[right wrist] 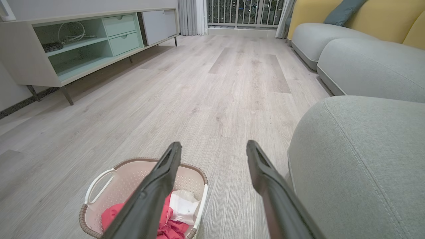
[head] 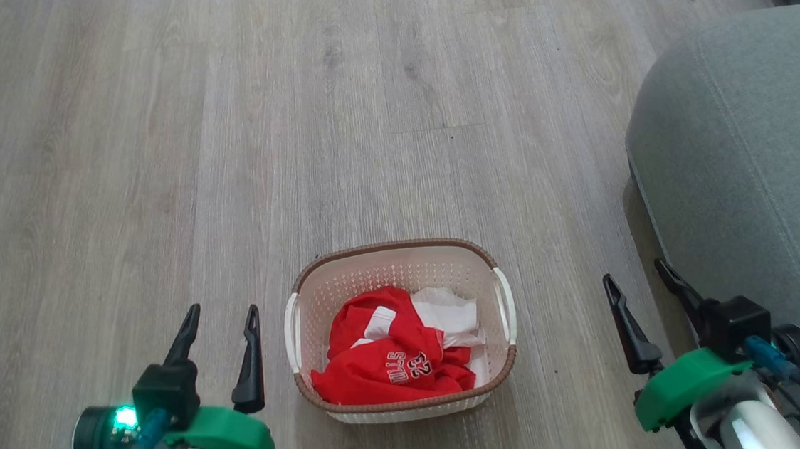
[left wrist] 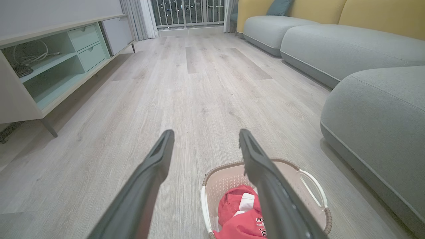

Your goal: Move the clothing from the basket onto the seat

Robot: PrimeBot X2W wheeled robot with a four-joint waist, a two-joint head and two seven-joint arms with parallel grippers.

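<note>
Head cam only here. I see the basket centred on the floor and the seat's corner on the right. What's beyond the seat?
Observer: In the right wrist view, the seat is the near end of a longer sofa. More grey sofa sections run on beyond it, with yellow backrests.
Operator: And on the left side of the room?
Observer: A low cabinet stands along the wall, with open shelves and two drawers. It is well apart from the basket.
Operator: What's at the far end?
Observer: A tall window with railings behind it and curtains at its side.
</note>
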